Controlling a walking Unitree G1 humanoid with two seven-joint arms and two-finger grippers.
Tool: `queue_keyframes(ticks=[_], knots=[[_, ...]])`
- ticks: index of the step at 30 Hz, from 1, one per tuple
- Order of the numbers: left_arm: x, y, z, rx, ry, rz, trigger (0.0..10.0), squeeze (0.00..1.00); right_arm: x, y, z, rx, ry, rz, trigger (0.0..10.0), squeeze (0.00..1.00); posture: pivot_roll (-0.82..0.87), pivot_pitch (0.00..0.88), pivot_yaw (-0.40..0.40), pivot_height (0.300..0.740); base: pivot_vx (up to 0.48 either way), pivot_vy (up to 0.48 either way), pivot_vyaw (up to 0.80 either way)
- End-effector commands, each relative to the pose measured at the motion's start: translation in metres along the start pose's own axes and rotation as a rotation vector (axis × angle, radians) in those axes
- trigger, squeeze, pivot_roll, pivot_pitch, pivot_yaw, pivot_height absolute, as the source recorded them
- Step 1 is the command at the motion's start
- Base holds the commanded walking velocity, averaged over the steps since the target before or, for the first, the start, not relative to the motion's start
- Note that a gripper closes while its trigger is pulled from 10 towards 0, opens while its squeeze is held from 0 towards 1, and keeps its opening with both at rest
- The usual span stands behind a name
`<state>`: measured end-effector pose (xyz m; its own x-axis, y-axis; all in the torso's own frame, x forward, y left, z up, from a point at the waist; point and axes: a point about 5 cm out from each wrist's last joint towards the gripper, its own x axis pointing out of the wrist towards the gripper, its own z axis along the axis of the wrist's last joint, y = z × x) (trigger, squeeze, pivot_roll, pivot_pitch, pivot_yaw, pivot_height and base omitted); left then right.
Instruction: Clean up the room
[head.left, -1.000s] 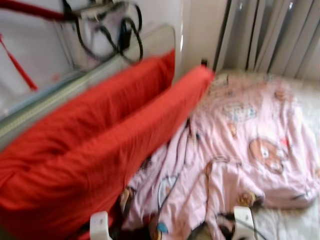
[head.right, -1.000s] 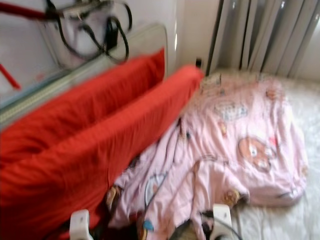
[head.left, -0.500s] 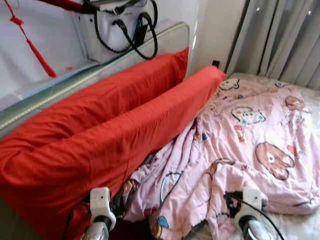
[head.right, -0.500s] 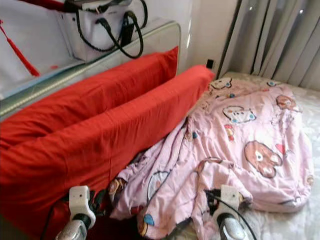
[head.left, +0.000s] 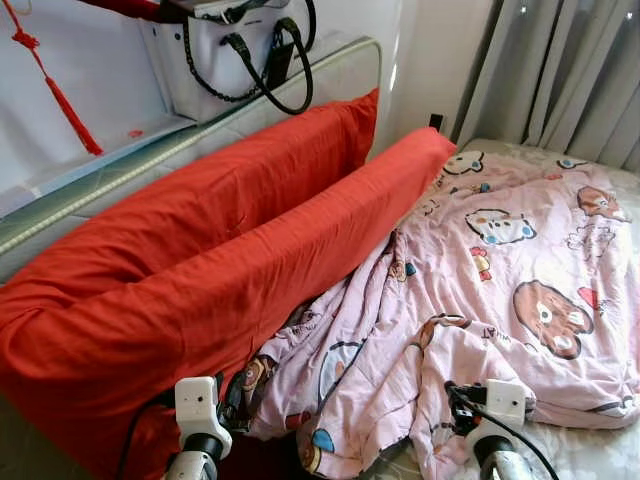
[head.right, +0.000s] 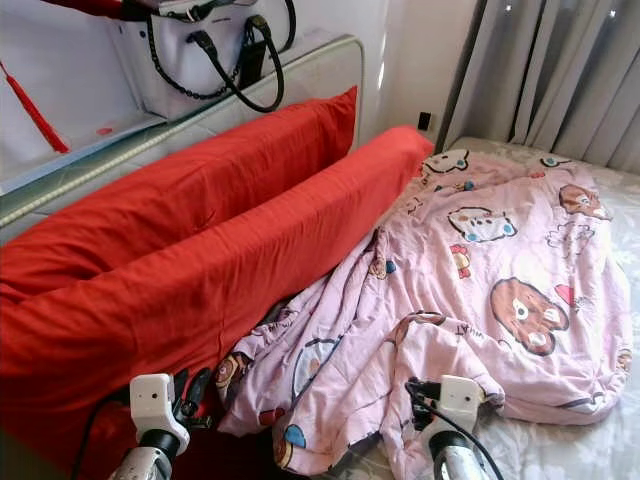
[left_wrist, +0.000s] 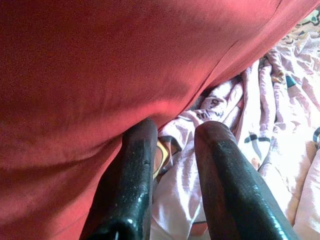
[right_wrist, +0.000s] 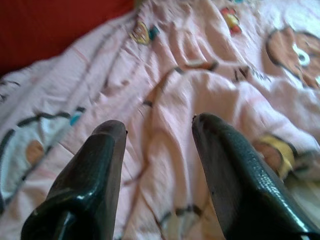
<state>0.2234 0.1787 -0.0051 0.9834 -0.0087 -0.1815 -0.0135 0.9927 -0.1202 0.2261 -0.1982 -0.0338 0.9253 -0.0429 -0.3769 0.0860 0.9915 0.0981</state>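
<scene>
A crumpled pink quilt (head.left: 500, 270) with cartoon bears lies on the bed, its near edge bunched against one long red cushion folded double. My left gripper (left_wrist: 175, 132) is open, its fingertips at the seam where the red cushion meets the quilt's folds. My right gripper (right_wrist: 159, 127) is open just above a raised fold of the pink quilt (right_wrist: 200, 95), holding nothing. Both white wrists (head.left: 197, 404) (head.left: 497, 400) show at the lower edge of the head views.
A white handbag (head.left: 235, 50) with black handles sits on the headboard ledge (head.left: 100, 180). A red tassel (head.left: 55, 90) hangs on the wall. Grey curtains (head.left: 570, 70) stand at the back right. White sheet (head.right: 590, 440) shows at the near right.
The camera has steadied and tilted down slightly; the blur is gone. Both wrists have come further into view at the lower edge, over the quilt's near edge.
</scene>
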Motion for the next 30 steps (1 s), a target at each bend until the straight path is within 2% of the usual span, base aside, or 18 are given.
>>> queue_keyframes(ticks=[1, 7, 19, 22, 26, 30], knots=[[0.002, -0.001, 0.004, 0.001, -0.011, -0.004, 10.0, 0.0, 0.003, 0.004, 0.005, -0.015, -0.015, 0.022, 10.0, 0.0, -0.01, 0.0, 0.031, 0.725, 0.0, 0.0, 0.0], [0.006, -0.006, 0.01, -0.009, -0.021, -0.013, 10.0, 0.0, 0.008, 0.008, 0.012, -0.04, -0.021, 0.037, 10.0, 0.0, 0.0, 0.0, 0.022, 0.68, 0.0, 0.0, 0.0], [0.008, -0.004, 0.016, -0.013, -0.024, -0.003, 10.0, 0.0, 0.008, 0.02, 0.012, -0.045, -0.029, 0.064, 10.0, 0.0, 0.0, 0.0, 0.017, 0.68, 0.0, 0.0, 0.0], [0.009, -0.004, 0.016, -0.014, -0.026, -0.001, 10.0, 0.0, 0.01, 0.022, 0.007, -0.055, 0.019, 0.071, 10.0, 0.0, 0.0, 0.0, 0.016, 0.68, 0.0, 0.0, 0.0], [0.009, -0.004, 0.017, -0.015, -0.025, 0.0, 10.0, 0.0, 0.01, 0.021, 0.006, -0.059, 0.035, 0.068, 10.0, 0.0, 0.0, 0.0, 0.015, 0.656, 0.0, 0.0, 0.0], [0.009, -0.004, 0.017, -0.015, -0.024, 0.001, 10.0, 0.0, 0.01, 0.022, 0.009, -0.045, 0.001, 0.066, 10.0, 0.0, 0.01, 0.0, 0.014, 0.642, 0.0, 0.0, 0.0]])
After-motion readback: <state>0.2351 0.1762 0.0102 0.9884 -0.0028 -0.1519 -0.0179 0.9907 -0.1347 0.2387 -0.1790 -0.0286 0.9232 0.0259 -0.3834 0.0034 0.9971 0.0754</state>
